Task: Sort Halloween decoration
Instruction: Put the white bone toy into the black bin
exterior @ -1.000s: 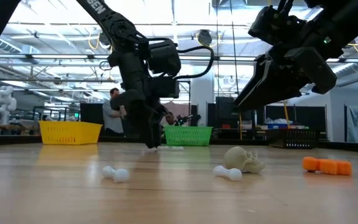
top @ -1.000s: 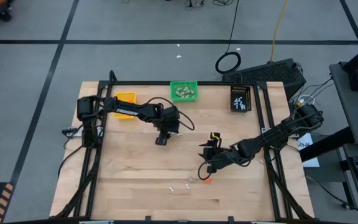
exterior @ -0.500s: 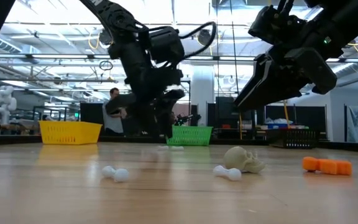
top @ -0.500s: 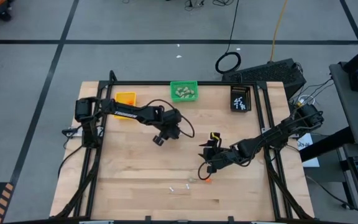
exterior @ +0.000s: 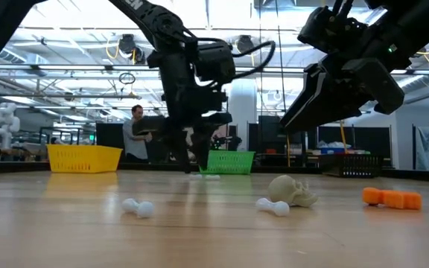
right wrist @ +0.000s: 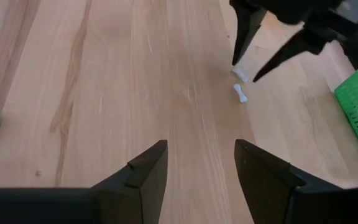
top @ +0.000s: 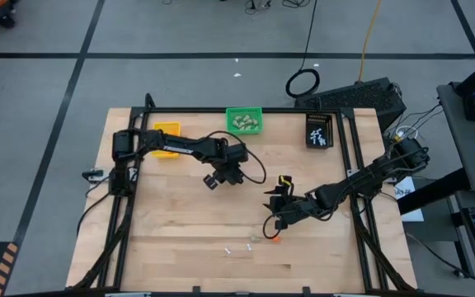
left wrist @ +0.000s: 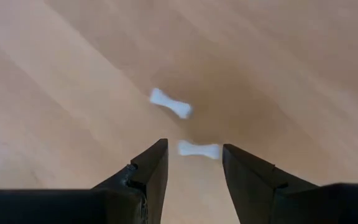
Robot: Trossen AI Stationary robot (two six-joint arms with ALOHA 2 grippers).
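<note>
over the last second our left gripper [top: 211, 181] has barely shifted over the table's far half, but has turned. it now hangs just above the wood with its fingers apart and nothing between them. in its wrist view two small white bones lie on the boards: one white bone [left wrist: 199, 149] sits right at the gap between the fingertips, the other bone [left wrist: 171, 103] just beyond it. we read this as lining up for a pick of the nearer one; the fingers have not closed.

our right gripper [top: 272, 216] has not moved in that time. it hovers over the table's near middle, fingers parted and empty, above the leftover pieces: a beige skull [exterior: 293, 190], an orange piece [exterior: 391, 198] and two more white bones [exterior: 138, 208] on the near boards.

so sorting is partly done. the green bin already holds beige lumps, the black bin [top: 319, 130] holds white sticks, and the yellow bin [top: 166, 131] stands at the far left; we cannot tell what is in it. the bones under the left arm probably belong in the black bin.
</note>
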